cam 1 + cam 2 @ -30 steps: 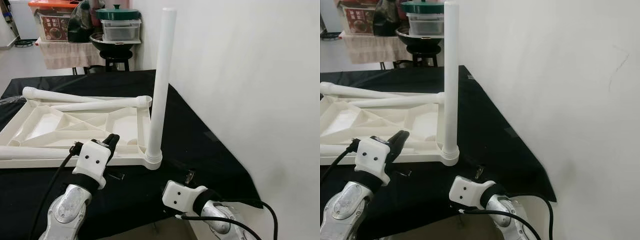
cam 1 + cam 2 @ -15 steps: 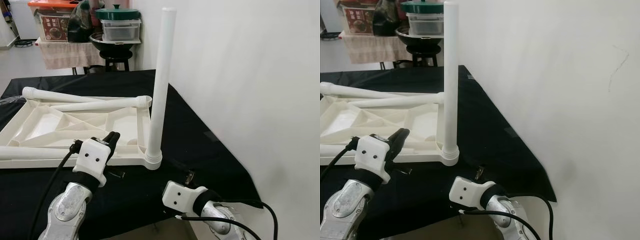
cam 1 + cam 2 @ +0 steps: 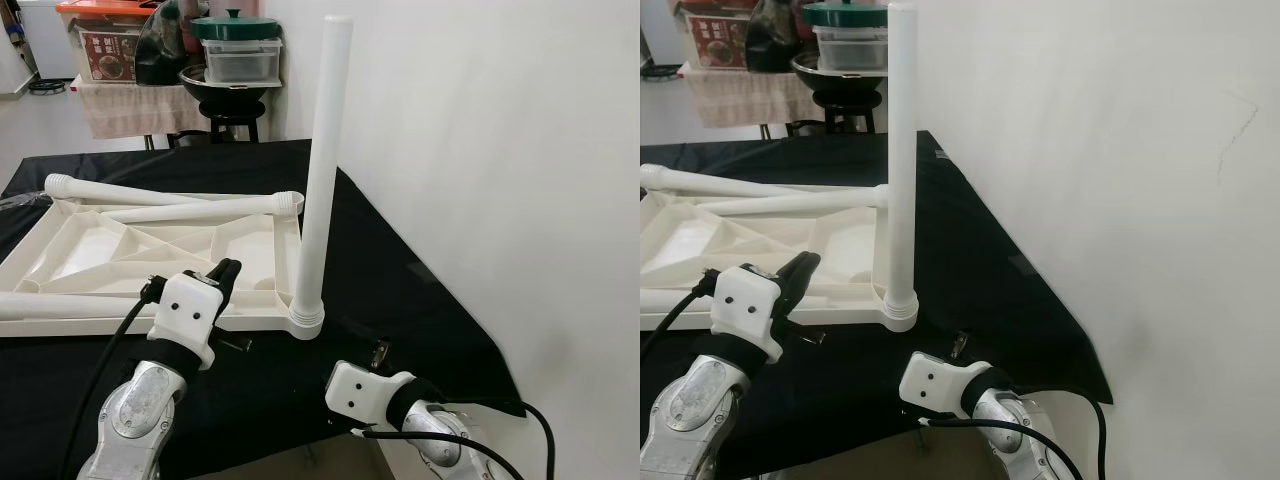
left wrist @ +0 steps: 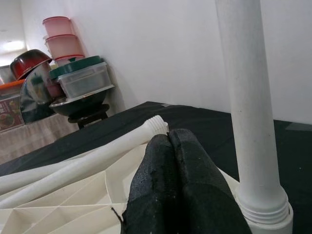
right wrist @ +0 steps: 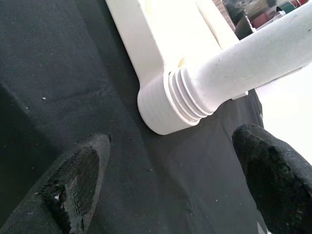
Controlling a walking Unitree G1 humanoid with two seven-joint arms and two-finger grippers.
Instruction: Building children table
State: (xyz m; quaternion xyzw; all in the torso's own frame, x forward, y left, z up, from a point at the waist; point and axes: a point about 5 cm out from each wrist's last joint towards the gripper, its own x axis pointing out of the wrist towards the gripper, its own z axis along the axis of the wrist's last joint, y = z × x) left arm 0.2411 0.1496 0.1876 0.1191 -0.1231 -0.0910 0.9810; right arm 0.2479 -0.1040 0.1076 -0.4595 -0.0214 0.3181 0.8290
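1. Black cloth [image 3: 400,290] is covering the work surface, which is running along a white wall [image 3: 500,150]; behind it, a stand is carrying stacked containers [image 3: 235,50] and a dark bowl.
2. Lying upside down on the left part of the cloth is the white tabletop [image 3: 120,250], its ribbed underside facing up.
3. Two loose legs [image 3: 200,208] are resting across the far edge of the tabletop, and a third loose leg [image 3: 60,305] is lying along its near edge.
4. Hovering over the near edge of the tabletop, the left gripper [image 3: 224,274] is pointing toward the standing leg, its two black fingers [image 4: 178,185] pressed together and holding nothing.
5. Just right of it, the upright leg [image 3: 322,160] is standing vertical in the near right corner socket [image 3: 305,322] of the tabletop, with thread ridges showing at its base.
6. Low at the near edge of the cloth, the right gripper [image 5: 170,185] is pointing at that corner socket, its fingers spread wide apart and empty, well short of touching the leg.
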